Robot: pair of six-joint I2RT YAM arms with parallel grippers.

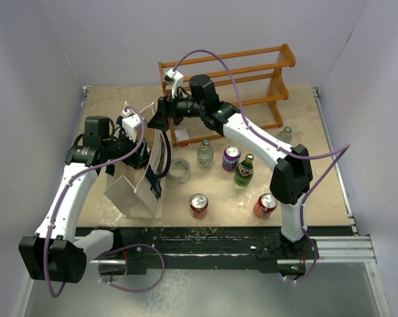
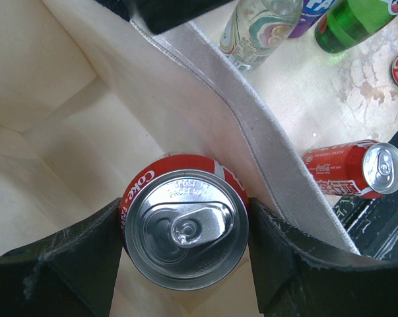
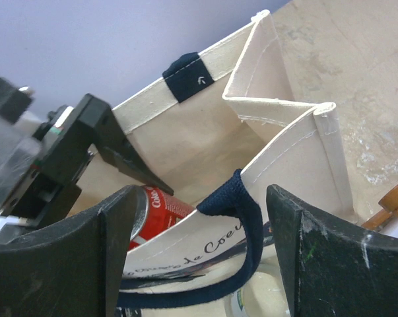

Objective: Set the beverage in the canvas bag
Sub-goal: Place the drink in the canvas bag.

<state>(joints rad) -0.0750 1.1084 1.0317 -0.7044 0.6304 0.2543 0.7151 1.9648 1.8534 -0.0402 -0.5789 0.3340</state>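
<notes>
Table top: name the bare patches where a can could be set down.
Bare wood runs from the green bottle and the right red can to the table's right edge; a gap lies between that can and the left red can. Crowded: tape roll to purple can.

The beverage sits in the canvas bag, rack behind.

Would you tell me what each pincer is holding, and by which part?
The left pincer grips the Coke can by its sides near the top, inside the canvas bag. The right pincer is open, holding nothing.
</notes>
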